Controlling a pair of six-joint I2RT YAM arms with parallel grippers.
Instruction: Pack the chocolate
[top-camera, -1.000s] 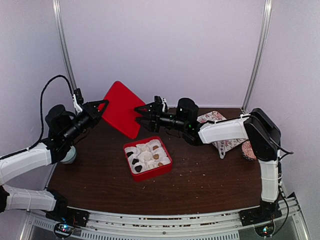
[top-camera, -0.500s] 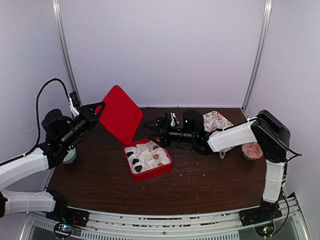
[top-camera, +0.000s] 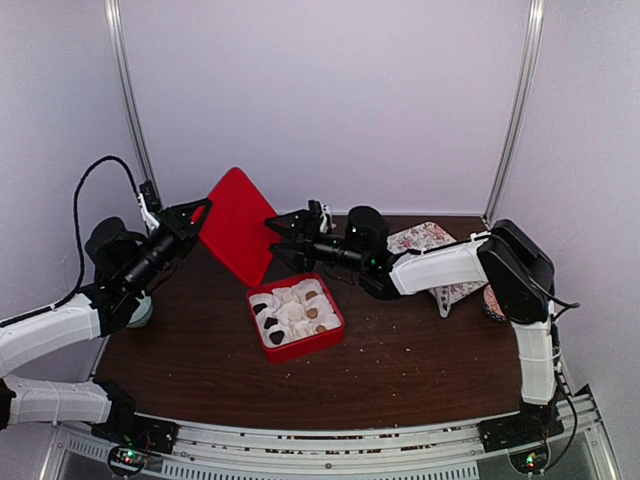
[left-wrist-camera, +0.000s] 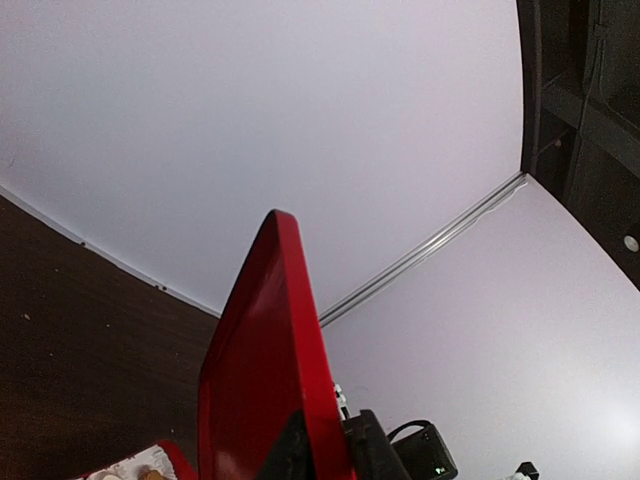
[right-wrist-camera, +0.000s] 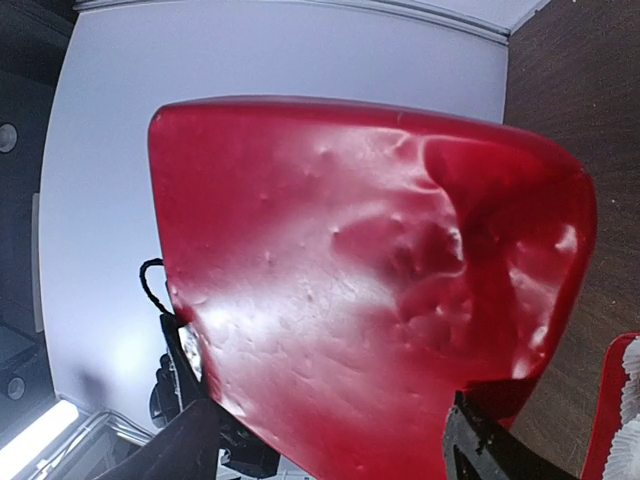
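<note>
A red lid (left-wrist-camera: 258, 385) is seen edge-on, clamped at its lower edge by the left gripper (left-wrist-camera: 326, 448). A dark brown table (left-wrist-camera: 70, 330) is shown left of the lid, a white wall (left-wrist-camera: 300, 100) behind it.

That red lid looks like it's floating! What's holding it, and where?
The left fingers pinch the red lid by its left edge; the right fingers are open.

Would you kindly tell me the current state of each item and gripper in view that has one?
Red lid: off the box, held in the air, tilted.
Red box: open, resting on the table.
Chocolate: lying inside the box among white cups.
Left gripper: shut on the lid's edge.
Right gripper: open, at the lid's opposite edge.
</note>
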